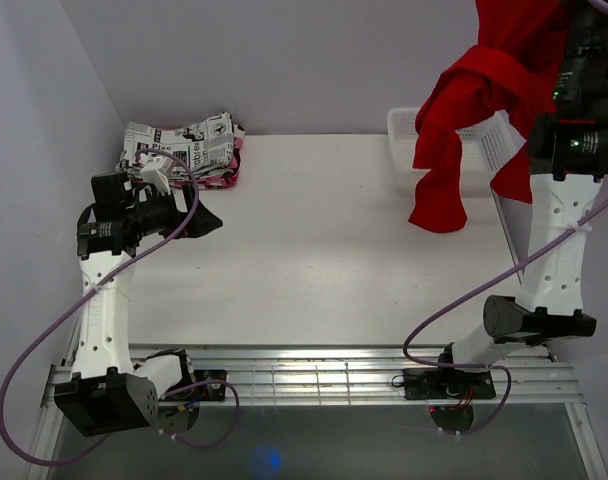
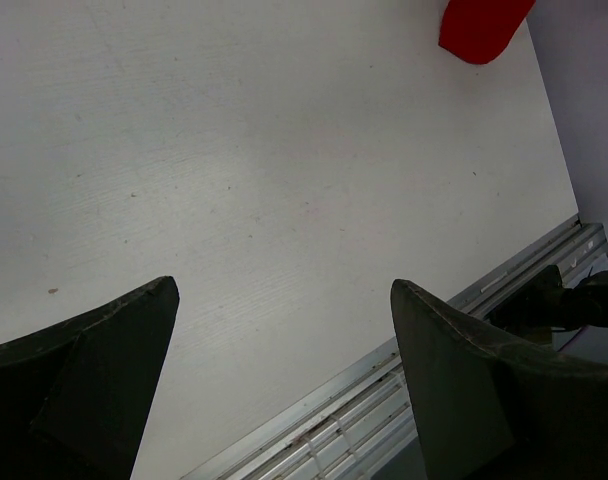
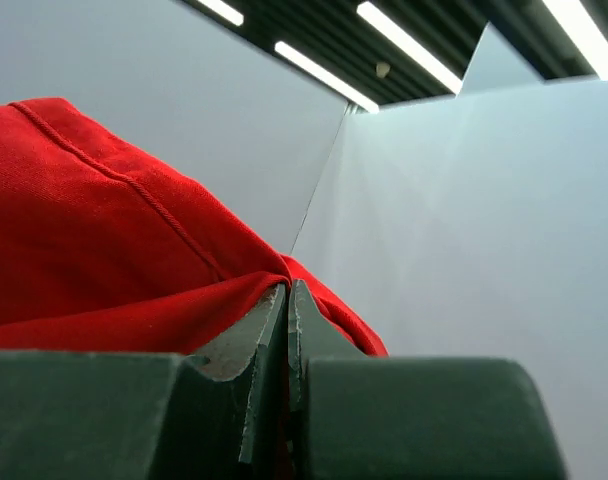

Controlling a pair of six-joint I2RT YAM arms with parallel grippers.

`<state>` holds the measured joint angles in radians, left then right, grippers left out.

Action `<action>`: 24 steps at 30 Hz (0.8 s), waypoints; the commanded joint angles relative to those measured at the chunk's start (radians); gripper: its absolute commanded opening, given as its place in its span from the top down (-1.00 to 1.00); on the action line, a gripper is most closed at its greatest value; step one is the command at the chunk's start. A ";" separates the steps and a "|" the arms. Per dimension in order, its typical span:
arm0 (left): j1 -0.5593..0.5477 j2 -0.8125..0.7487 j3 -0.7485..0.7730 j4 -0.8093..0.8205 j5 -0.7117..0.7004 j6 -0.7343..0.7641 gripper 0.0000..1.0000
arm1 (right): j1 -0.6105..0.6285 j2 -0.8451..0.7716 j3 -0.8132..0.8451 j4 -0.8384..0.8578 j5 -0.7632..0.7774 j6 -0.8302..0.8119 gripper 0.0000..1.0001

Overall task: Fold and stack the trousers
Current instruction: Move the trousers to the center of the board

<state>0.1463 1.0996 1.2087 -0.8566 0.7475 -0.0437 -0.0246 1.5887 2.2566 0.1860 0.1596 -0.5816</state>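
The bright red trousers (image 1: 484, 90) hang bunched from my right gripper (image 3: 287, 290) at the far right, high above the table, their lowest end dangling over the basket. The right jaws are shut on a fold of the red fabric (image 3: 104, 250); in the top view the gripper's fingers are out of sight beyond the frame's top edge. A red tip of the trousers (image 2: 479, 28) shows in the left wrist view. My left gripper (image 1: 209, 222) is open and empty, held well above the left side of the table, its fingers (image 2: 114, 340) wide apart.
A folded black-and-white newspaper-print garment (image 1: 184, 148) lies at the far left of the white table (image 1: 314, 250). A white mesh basket (image 1: 464, 140) stands at the far right under the trousers. A metal rail (image 1: 314, 375) runs along the near edge.
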 commanded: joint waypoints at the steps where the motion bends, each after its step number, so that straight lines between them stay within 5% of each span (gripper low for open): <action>1: -0.002 -0.044 0.032 -0.004 -0.034 -0.015 -0.96 | 0.002 -0.108 0.055 0.210 -0.092 0.023 0.85; 4: -0.002 -0.055 0.032 -0.010 -0.027 -0.013 -0.96 | 0.002 -0.186 -0.034 0.207 -0.147 0.049 0.85; 11: -0.002 -0.081 0.038 -0.044 -0.008 0.066 -0.96 | 0.017 -0.443 -0.553 0.006 -0.656 0.227 0.85; 18: -0.004 -0.104 0.048 -0.122 0.001 0.253 -0.96 | 0.233 -0.501 -0.932 -0.266 -0.671 0.233 0.84; 22: -0.004 -0.101 0.043 -0.179 0.016 0.392 -0.96 | 0.412 -0.356 -1.037 -0.406 -0.586 0.252 0.52; 23: -0.004 -0.095 0.042 -0.186 0.019 0.419 -0.96 | 0.457 -0.305 -1.034 -0.439 -0.569 0.258 0.03; 24: -0.002 -0.090 0.037 -0.197 0.030 0.447 -0.96 | 0.466 -0.252 -0.984 -0.477 -0.557 0.278 -0.14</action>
<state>0.1463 1.0176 1.2228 -0.9939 0.7364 0.2569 0.3725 1.2770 1.2133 -0.2104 -0.4362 -0.3450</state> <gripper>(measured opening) 0.979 0.490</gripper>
